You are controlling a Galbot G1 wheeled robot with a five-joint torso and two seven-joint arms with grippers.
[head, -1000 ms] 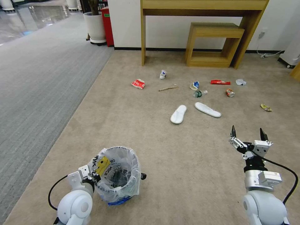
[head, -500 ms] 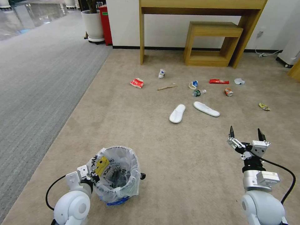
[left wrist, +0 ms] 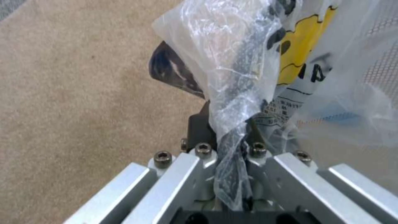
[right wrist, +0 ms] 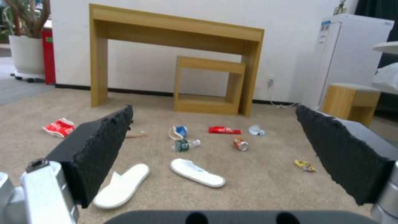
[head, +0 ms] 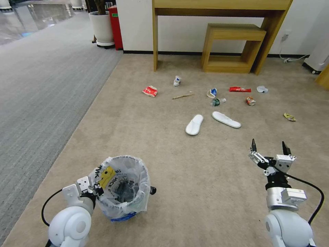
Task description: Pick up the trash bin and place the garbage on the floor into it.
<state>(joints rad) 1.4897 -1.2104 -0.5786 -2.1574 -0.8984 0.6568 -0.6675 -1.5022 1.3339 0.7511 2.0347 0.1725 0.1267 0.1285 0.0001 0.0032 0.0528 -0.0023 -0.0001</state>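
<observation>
Both arms end in rounded, glossy white joint housings, each with a black cable looping out from its outer side. Above the right housing sits a silver cylindrical wrist with a small white box, then a black collar. The right gripper (head: 268, 147) has silver-white machined knuckles and two slim black fingers (right wrist: 97, 149) faced with rough, pebbled black pads. The left gripper (left wrist: 226, 130) is built from pale brushed-aluminium bars fixed with dark hex-socket screws just behind its black fingers.
</observation>
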